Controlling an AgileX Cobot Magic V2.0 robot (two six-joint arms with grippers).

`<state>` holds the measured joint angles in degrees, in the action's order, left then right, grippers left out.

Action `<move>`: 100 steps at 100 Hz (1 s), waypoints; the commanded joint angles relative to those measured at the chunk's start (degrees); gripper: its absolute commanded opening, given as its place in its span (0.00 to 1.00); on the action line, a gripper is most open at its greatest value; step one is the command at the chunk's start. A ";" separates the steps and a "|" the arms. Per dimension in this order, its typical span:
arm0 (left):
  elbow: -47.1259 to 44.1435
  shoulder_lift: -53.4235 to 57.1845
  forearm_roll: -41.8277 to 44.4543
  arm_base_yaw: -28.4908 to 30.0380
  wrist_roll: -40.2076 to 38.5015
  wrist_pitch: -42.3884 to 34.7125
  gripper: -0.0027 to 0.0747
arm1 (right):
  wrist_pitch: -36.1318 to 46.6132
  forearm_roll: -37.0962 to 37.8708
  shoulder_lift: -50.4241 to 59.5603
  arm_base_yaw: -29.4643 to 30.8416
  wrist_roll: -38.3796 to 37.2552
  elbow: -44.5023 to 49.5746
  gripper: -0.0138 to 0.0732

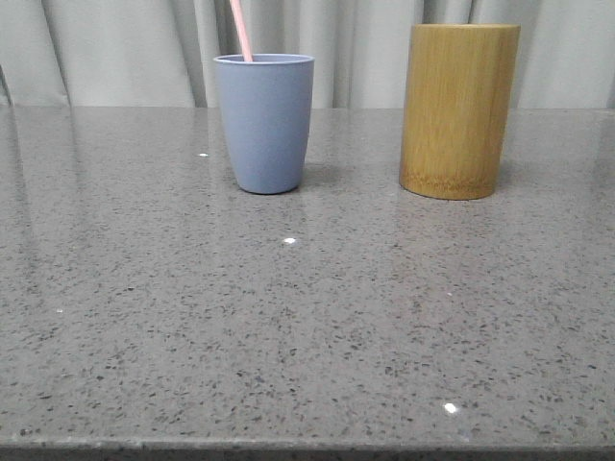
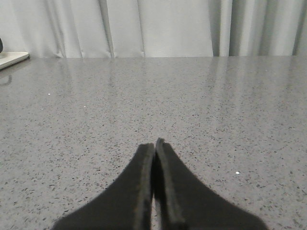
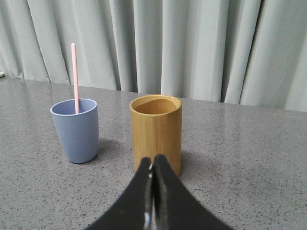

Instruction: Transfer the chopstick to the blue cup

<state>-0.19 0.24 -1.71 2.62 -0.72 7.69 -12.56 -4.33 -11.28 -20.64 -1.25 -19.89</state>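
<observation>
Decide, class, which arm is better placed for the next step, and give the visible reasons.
Right. The right gripper, jaws shut, faces the bamboo holder and the blue cup, where a pink chopstick stands. The left gripper, also shut, sees only bare table. No chopstick shows above the holder's rim.

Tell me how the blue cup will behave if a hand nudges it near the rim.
The blue cup tapers to a narrow rounded base, so it probably tips rather than slides. The polished table looks slick, so a low push may skate it instead. The chopstick leaning inside rises well above the rim and would likely shift or rattle.
</observation>
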 commanded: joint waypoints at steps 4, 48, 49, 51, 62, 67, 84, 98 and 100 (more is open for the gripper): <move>-0.43 1.98 -0.51 -0.03 -0.13 -5.13 0.01 | 4.35 0.53 -0.56 0.37 0.39 -1.44 0.09; -0.43 1.98 -0.51 -0.03 -0.13 -5.13 0.01 | 4.35 0.53 -0.56 0.37 0.39 -1.44 0.09; -0.43 1.98 -0.51 -0.03 -0.13 -5.13 0.01 | 4.35 0.53 -0.56 0.37 0.39 -1.44 0.09; -0.43 1.98 -0.51 -0.03 -0.13 -5.13 0.01 | 4.35 0.53 -0.56 0.37 0.39 -1.44 0.09; -0.43 1.98 -0.51 -0.03 -0.13 -5.13 0.01 | 4.35 0.53 -0.56 0.37 0.39 -1.44 0.09; -0.43 1.98 -0.51 -0.03 -0.13 -5.13 0.01 | 4.35 0.53 -0.56 0.37 0.39 -1.44 0.09; -0.43 1.98 -0.51 -0.03 -0.13 -5.13 0.01 | 6.24 0.48 -0.56 0.55 0.39 0.04 0.09; -0.43 1.98 -0.51 -0.03 -0.13 -5.13 0.01 | 14.50 1.15 -0.56 3.11 0.39 4.24 0.09; -0.43 1.98 -0.51 -0.03 -0.13 -5.13 0.01 | 16.33 1.24 -0.56 3.52 0.23 5.07 0.09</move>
<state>-0.19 0.24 -1.71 2.62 -0.70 7.59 -7.17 -4.06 -11.28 -19.03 -1.25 -15.73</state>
